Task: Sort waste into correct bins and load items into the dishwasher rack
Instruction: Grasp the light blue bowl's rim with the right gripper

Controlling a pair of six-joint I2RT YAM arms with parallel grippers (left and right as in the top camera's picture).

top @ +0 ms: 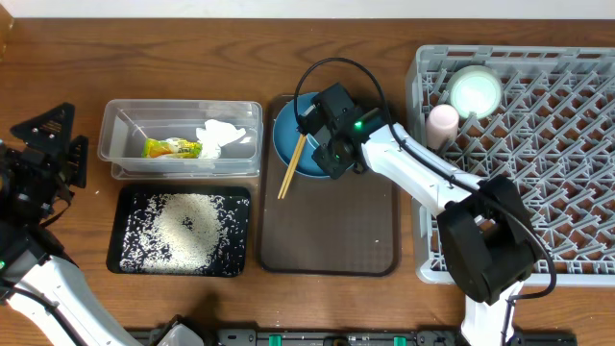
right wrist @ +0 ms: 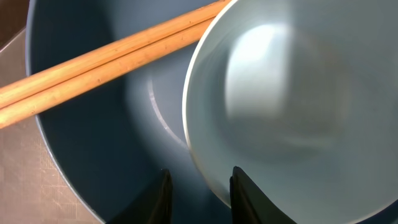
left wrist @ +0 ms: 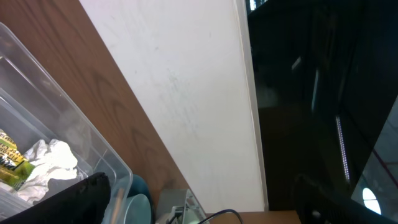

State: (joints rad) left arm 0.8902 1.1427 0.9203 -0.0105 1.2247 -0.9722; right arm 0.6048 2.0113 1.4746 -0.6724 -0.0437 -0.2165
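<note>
Light blue bowl (right wrist: 292,106) sits in the dark blue plate (right wrist: 93,143) at the 12 o'clock end of the brown tray (top: 327,235). The chopsticks (top: 291,168) lean off the plate toward 7 o'clock. The right gripper (right wrist: 201,196) hangs over the bowl with its jaws narrowly parted, seemingly straddling the rim, though contact is hard to judge. The step looks like picking the bowl for the dishwasher rack (top: 567,173) at 3 o'clock. Next it will close briefly and open again. The left gripper (top: 69,144) waits at 9 o'clock, jaws apart and empty.
</note>
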